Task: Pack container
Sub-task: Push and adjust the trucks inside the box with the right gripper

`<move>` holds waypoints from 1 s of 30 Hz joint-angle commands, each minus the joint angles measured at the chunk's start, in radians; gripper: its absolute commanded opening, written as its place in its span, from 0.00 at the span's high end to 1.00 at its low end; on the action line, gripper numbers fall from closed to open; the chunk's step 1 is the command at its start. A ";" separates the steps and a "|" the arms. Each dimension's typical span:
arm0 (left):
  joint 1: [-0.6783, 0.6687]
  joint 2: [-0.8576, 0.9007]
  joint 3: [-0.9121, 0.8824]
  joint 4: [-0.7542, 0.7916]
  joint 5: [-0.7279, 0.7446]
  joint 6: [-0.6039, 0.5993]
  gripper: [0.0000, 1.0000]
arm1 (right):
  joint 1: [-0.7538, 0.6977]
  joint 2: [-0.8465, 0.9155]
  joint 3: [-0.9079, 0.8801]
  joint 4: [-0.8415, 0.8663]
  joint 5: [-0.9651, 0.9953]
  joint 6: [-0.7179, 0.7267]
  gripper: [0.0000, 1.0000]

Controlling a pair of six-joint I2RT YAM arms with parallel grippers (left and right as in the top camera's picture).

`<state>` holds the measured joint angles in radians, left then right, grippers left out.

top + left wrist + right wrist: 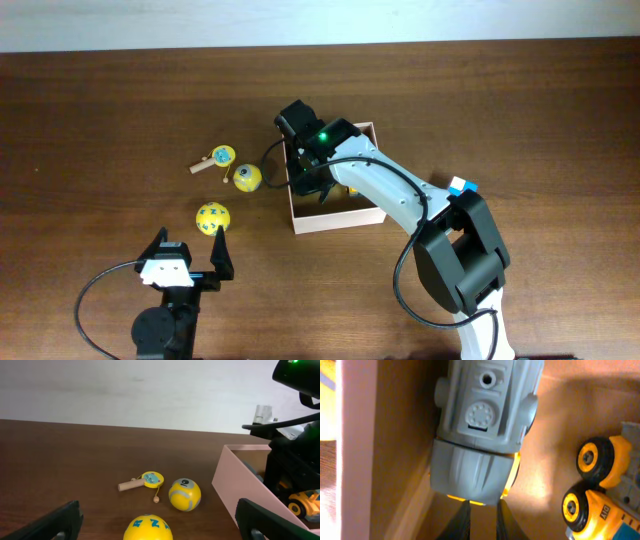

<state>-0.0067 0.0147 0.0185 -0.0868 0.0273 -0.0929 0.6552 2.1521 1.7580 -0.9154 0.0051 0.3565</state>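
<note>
The container (340, 222) is a shallow white-walled box with a tan inside, at the table's middle; it also shows in the left wrist view (240, 485) and the right wrist view (355, 460). My right gripper (312, 180) reaches down into its left side. Its fingers (481, 504) are nearly together, empty, by the yellow edge of a grey and yellow toy (480, 435) lying against the box wall. A yellow toy truck (600, 490) lies beside it in the box. My left gripper (190, 248) is open and empty, raised near the front edge.
On the table left of the box lie a yellow ball with blue letters (212, 217) (148, 529), a yellow ball with a grey stripe (247, 178) (184, 494), and a small wooden-handled rattle drum (216, 158) (145, 480).
</note>
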 commanded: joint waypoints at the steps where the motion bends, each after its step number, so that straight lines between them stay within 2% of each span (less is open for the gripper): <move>1: 0.005 -0.008 -0.005 -0.001 0.011 0.019 0.01 | 0.005 0.001 0.013 -0.019 -0.009 -0.011 0.87; 14: 0.005 -0.008 -0.005 -0.001 0.011 0.019 0.01 | 0.006 -0.035 0.021 -0.123 -0.005 -0.042 0.87; 24: 0.005 -0.008 -0.005 -0.001 0.011 0.019 0.01 | -0.001 -0.153 0.029 -0.293 0.169 -0.033 0.86; 30: 0.005 -0.008 -0.005 -0.001 0.011 0.019 0.01 | -0.046 -0.150 0.011 -0.309 0.168 -0.017 0.87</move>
<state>-0.0067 0.0147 0.0185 -0.0868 0.0273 -0.0929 0.6426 2.0148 1.7664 -1.2232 0.1349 0.3222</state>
